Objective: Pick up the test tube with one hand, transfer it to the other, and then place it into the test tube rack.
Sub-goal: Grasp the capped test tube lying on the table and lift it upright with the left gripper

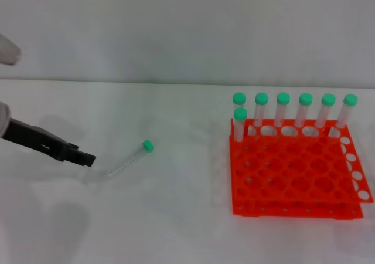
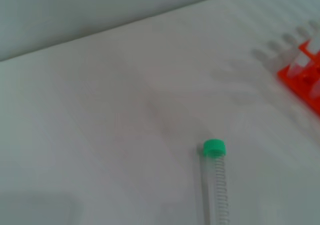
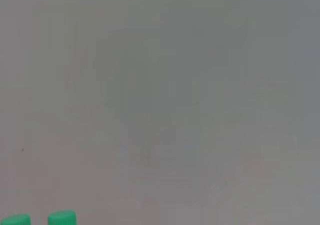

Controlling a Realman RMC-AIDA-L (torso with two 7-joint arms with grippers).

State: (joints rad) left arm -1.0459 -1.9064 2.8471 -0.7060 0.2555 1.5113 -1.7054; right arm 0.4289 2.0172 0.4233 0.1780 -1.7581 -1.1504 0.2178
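Note:
The test tube (image 1: 128, 161) lies flat on the white table, with its green cap toward the rack and its tapered tip toward my left gripper. My left gripper (image 1: 85, 156) reaches in low from the left and is just short of the tube's tip without touching it. The left wrist view shows the tube (image 2: 214, 185) close below, cap pointing away. The orange-red test tube rack (image 1: 293, 179) stands at the right; a corner of it shows in the left wrist view (image 2: 301, 81). My right gripper is out of view.
Several green-capped tubes (image 1: 283, 108) stand upright in the rack's back row, and one more (image 1: 239, 123) stands in the second row at its left end. Two green caps (image 3: 62, 218) show at the edge of the right wrist view. A grey wall rises behind the table.

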